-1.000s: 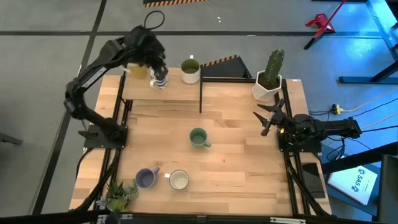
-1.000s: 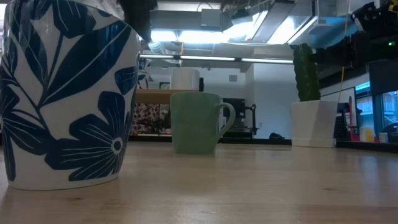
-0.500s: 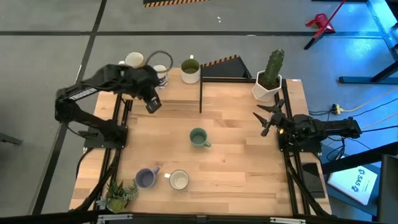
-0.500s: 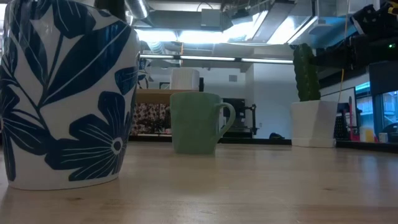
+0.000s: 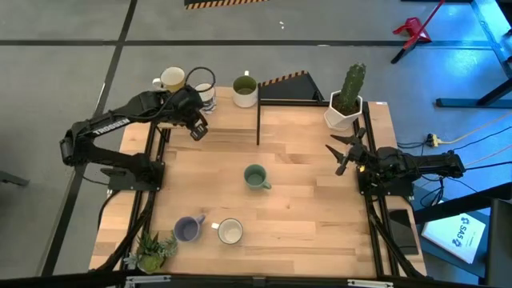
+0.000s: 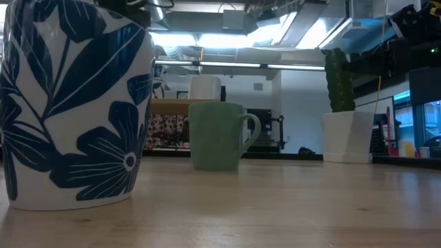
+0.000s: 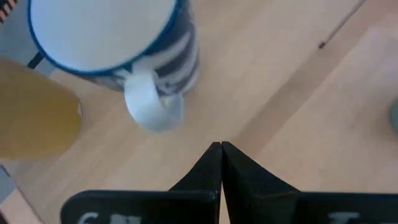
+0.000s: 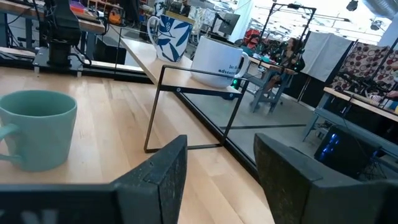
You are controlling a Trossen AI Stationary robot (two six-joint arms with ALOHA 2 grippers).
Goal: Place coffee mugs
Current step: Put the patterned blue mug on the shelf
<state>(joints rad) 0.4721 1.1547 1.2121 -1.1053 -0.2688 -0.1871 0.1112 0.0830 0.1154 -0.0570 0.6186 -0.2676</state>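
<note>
A blue-patterned white mug [image 5: 205, 93] [image 7: 112, 37] stands on its base on the raised wooden shelf [image 5: 228, 120] at the far left. It sits between a cream-yellow mug [image 5: 172, 78] and a whitish mug [image 5: 246, 90]. My left gripper [image 5: 196, 130] [image 7: 221, 149] hovers shut just on the near side of the patterned mug, holding nothing. A sage green mug [image 5: 255, 177] [image 6: 217, 134] [image 8: 34, 134] stands mid-table. A lavender mug [image 5: 186, 230] and a whitish mug [image 5: 230, 232] stand near the front left. My right gripper [image 5: 346, 152] [image 8: 217, 168] waits open at the table's right edge.
A white faceted pot with a cactus [image 5: 344, 100] [image 6: 348, 134] stands at the far right. A small green plant [image 5: 152, 250] sits at the near left corner. A black wire frame [image 8: 186, 118] borders the shelf's right end. Bare wood lies around the green mug.
My left gripper has let go of the blue-patterned mug on the shelf. It has drawn back toward the table's near edge and now stands shut. The mug stays upright where it was set.
</note>
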